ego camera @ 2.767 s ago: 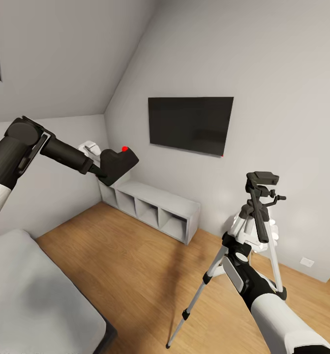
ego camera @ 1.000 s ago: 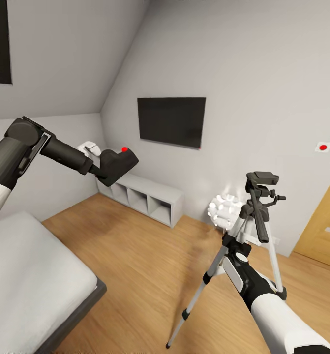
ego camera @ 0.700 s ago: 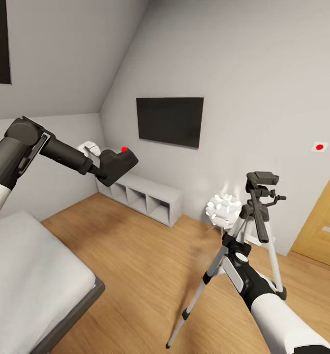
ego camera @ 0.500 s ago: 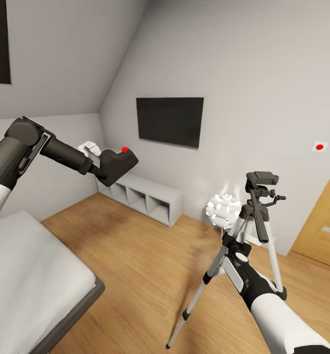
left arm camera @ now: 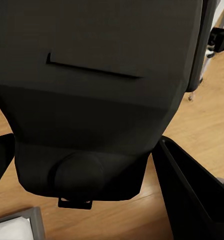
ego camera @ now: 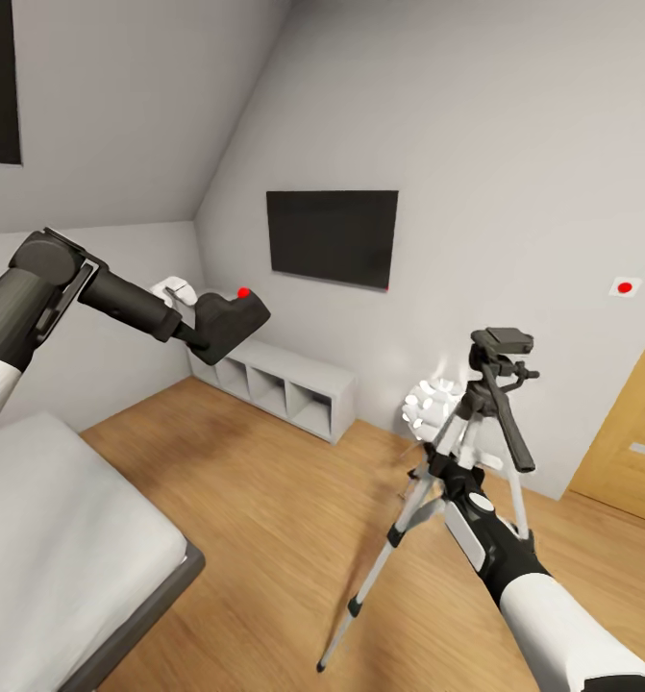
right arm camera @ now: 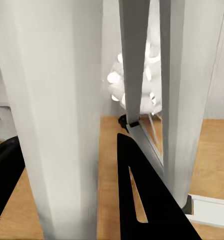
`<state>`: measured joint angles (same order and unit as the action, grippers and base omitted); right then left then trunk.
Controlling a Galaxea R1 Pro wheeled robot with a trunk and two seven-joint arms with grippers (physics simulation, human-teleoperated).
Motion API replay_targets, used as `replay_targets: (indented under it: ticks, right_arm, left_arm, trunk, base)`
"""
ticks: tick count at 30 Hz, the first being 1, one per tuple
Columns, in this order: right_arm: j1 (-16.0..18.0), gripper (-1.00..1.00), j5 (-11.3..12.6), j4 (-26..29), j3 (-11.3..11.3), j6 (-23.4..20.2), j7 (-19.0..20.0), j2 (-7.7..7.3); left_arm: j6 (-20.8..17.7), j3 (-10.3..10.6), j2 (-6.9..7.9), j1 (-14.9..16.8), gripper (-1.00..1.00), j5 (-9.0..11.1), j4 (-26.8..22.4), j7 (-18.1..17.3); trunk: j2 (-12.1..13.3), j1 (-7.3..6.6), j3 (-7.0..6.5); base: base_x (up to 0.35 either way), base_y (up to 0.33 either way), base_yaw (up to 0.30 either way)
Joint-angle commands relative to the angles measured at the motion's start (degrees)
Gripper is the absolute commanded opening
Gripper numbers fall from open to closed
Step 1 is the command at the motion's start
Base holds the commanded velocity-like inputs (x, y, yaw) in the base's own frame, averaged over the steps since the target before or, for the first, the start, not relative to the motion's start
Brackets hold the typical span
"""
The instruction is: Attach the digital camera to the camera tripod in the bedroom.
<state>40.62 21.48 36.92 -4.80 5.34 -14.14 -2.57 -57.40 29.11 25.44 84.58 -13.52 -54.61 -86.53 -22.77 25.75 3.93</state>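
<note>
- A sloped-wall bedroom with a pale wood floor [ego camera: 264,500], a wall TV [ego camera: 332,236], a grey shelf [ego camera: 284,384] under it, a bed [ego camera: 62,557] at the left and a wooden door [ego camera: 634,432] at the right.
- The camera [ego camera: 228,322], red dot up, is held high off the floor in the left end effector [ego camera: 195,332], closed on its body; the left wrist view has the dark body [left arm camera: 99,90] close against the lens, a finger [left arm camera: 192,200] on each side of it. Carried aloft like this, it looks ready to be lowered onto a mount.
- The tripod [ego camera: 476,452] stands well apart from the camera, legs spread on the floor, its black head [ego camera: 503,341] uppermost and bare, handle angled down.
- The right end effector [ego camera: 435,471] is at a silver leg just below the head; the right wrist view puts that leg [right arm camera: 56,115] between the dark fingers [right arm camera: 142,195], apparently clamped on it, probably to steady the stand for mounting.
- A white ball-cluster lamp [ego camera: 428,408] stands just behind the tripod.
- Judged from this, the attachment is not yet made: camera and head remain well apart.
</note>
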Motion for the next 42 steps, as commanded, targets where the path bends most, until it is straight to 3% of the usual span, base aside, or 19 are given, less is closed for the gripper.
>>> replay_targets:
  ticks: [1,6,10,16,17,22,30,32,36,42]
  right_arm:
    - [0.07,-1.00,0.58,0.00,-0.55,0.28,0.38,-0.37]
    - [0.03,-1.00,0.59,0.06,-0.56,0.21,4.45,-1.47]
    - [0.00,-1.00,0.59,0.08,-0.56,0.17,11.58,-3.84]
    - [0.00,-1.00,0.59,0.08,-0.56,-0.06,16.80,-6.45]
    - [0.00,-1.00,0.59,0.08,-0.56,-0.22,18.84,-7.55]
    - [0.04,-1.00,0.59,0.08,-0.56,-1.22,24.47,-9.86]
    - [-0.01,-1.00,0.52,0.08,-0.49,-1.71,43.42,-14.29]
    - [-0.01,-1.00,0.51,0.08,-0.48,-1.76,46.30,-14.88]
    - [-0.01,-1.00,0.50,0.08,-0.48,-1.81,49.02,-15.52]
    - [-0.01,-1.00,0.50,0.08,-0.41,-1.75,49.76,-15.86]
  left_arm:
    - [-0.61,0.07,0.04,0.08,-1.00,-0.54,-0.06,-0.57]
    - [-0.61,0.07,0.02,0.06,-1.00,-0.54,-0.06,-0.57]
    - [-0.59,0.07,0.04,0.06,-1.00,-0.54,-0.06,-0.57]
    - [-0.53,0.07,-0.01,-0.01,-1.00,-0.54,-0.06,-0.57]
    - [-0.52,0.07,-0.03,-0.02,-1.00,-0.54,-0.06,-0.57]
    - [-0.52,0.07,-0.04,-0.03,-1.00,-0.54,-0.06,-0.57]
    - [-0.52,0.07,-0.04,-0.03,-1.00,-0.54,-0.06,-0.57]
    - [-0.52,0.07,-0.04,-0.03,-1.00,-0.54,-0.06,-0.57]
    - [-0.52,0.07,-0.04,-0.03,-1.00,-0.54,-0.06,-0.57]
    - [-0.52,0.07,-0.11,-0.03,-1.00,-0.54,-0.06,-0.57]
  trunk:
    - [-0.15,0.03,0.13]
    - [-0.15,0.03,0.13]
    - [-0.15,0.03,0.13]
    - [-0.15,0.03,0.13]
    - [-0.15,0.03,0.13]
    - [-0.15,0.03,0.13]
    - [-0.15,0.03,0.13]
    - [-0.15,0.03,0.13]
    - [-0.15,0.03,0.13]
    - [-0.15,0.03,0.13]
  base:
    - [0.000,0.000,0.000]
    - [0.000,0.000,0.000]
    - [0.000,0.000,0.000]
    - [0.000,0.000,0.000]
    - [0.000,0.000,0.000]
    - [0.000,0.000,0.000]
    - [0.000,0.000,0.000]
    - [0.000,0.000,0.000]
    - [0.000,0.000,0.000]
    - [0.000,0.000,0.000]
